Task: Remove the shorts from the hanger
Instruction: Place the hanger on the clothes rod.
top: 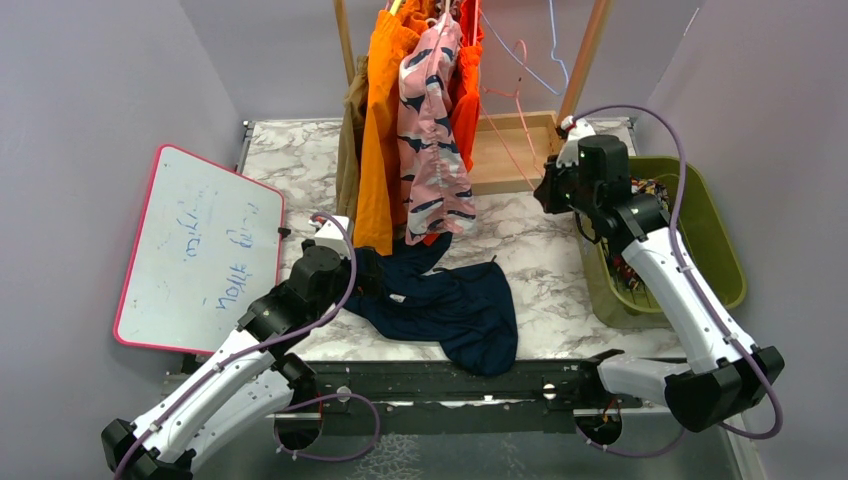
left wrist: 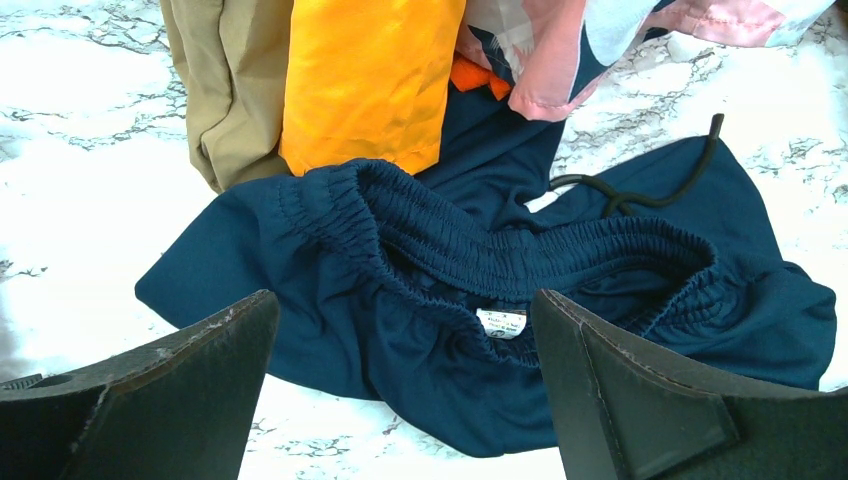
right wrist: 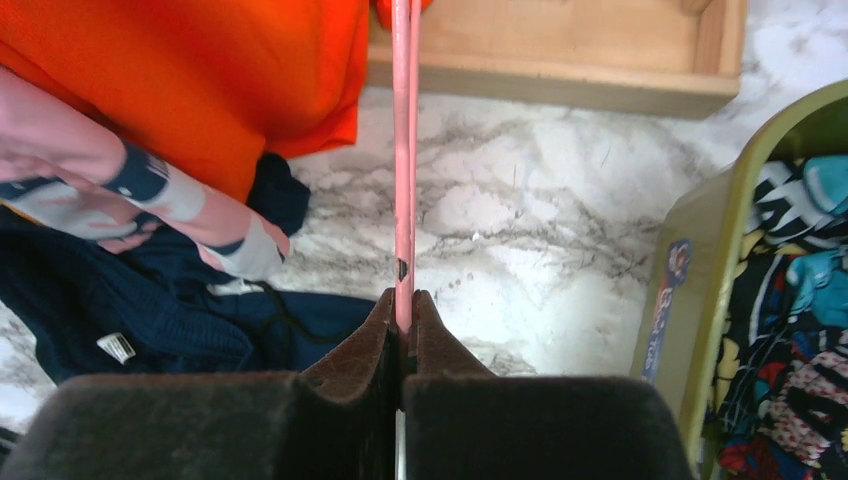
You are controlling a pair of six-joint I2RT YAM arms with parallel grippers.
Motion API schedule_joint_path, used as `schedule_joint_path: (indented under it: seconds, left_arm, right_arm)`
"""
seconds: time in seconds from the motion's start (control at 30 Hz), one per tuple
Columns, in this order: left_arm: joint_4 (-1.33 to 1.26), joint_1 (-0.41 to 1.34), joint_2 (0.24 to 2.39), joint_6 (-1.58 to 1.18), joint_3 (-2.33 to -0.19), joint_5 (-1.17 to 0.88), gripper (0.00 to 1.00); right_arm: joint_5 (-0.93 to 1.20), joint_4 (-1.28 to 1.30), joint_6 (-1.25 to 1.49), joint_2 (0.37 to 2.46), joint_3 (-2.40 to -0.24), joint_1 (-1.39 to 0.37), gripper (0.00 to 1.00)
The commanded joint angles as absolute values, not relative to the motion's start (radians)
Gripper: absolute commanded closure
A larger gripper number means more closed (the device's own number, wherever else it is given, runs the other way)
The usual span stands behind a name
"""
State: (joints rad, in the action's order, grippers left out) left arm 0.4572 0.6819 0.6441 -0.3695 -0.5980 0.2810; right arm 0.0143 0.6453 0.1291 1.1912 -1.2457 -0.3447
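Observation:
Navy shorts [top: 455, 305] lie crumpled on the marble table, off any hanger; the left wrist view has their elastic waistband [left wrist: 500, 250] facing up. My left gripper [left wrist: 405, 320] hovers open just above them, nothing between its fingers. My right gripper [right wrist: 403, 300] is shut on the thin pink hanger [right wrist: 403, 150], which is off the rack [top: 510, 125]. On the rack hang bright orange shorts [top: 378, 130], pink shorts with dark blotches [top: 430, 140], red-orange shorts [top: 466, 95] and tan shorts [top: 350, 150].
A green bin [top: 715, 240] at the right holds comic-print shorts [right wrist: 790, 330]. The rack's wooden base [top: 505, 155] and posts stand at the back. A whiteboard [top: 200, 250] leans at the left. A blue wire hanger [top: 545, 60] hangs behind.

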Motion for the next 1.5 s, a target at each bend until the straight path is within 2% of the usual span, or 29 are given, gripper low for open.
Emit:
schedule_joint_path:
  seconds: [0.0, 0.5, 0.73, 1.07, 1.47]
  left_arm:
    - [0.432, 0.677, 0.633, -0.364, -0.598, 0.305, 0.01]
    - [0.430, 0.677, 0.640, -0.363, -0.598, 0.302, 0.01]
    - [0.431, 0.677, 0.633, -0.364, -0.598, 0.304, 0.01]
    - [0.430, 0.678, 0.631, -0.360, -0.600, 0.307, 0.01]
    - [0.430, 0.678, 0.627, -0.359, -0.600, 0.302, 0.01]
  right_arm:
    - [-0.066, 0.585, 0.109, 1.205, -1.338, -0.342, 0.99]
    - [-0.067, 0.598, 0.091, 1.272, -1.415, -0.342, 0.99]
    - [-0.145, 0.640, 0.080, 1.345, -1.561, -0.342, 0.99]
    - [-0.085, 0.662, 0.087, 1.398, -1.740, -0.342, 0.99]
    - [-0.092, 0.777, 0.057, 1.582, -2.020, -0.342, 0.99]
